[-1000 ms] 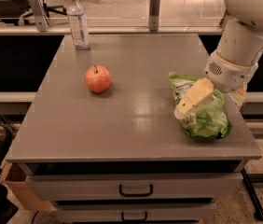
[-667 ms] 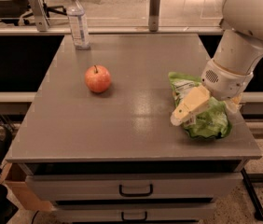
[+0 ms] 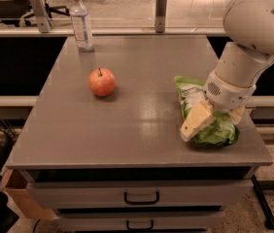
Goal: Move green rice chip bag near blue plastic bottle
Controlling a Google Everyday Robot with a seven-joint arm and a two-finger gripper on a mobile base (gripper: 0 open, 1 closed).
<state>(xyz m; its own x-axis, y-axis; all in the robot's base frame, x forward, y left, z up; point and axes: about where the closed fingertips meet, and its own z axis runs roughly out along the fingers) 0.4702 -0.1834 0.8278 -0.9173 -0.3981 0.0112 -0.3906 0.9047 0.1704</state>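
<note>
The bag [image 3: 219, 134] is left unmoved at lower right, near the front and right edges of the surface [image 3: 142, 130]. The claw [image 3: 211, 124] has been lowered onto it, and is still closing. Open surface is left toward the bottle [image 3: 81, 21] at upper left, past the apple [image 3: 102, 81]. The arm [image 3: 253, 28] is bent down from upper right.

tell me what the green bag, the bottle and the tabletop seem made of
Green rice chip bag: thin glossy film, judging by its crinkles and sheen.
Blue plastic bottle: clear plastic, see-through, with a white cap.
Table: smooth grey top, probably laminate or painted, with soft reflections.
The gripper sits on the bag.
</note>
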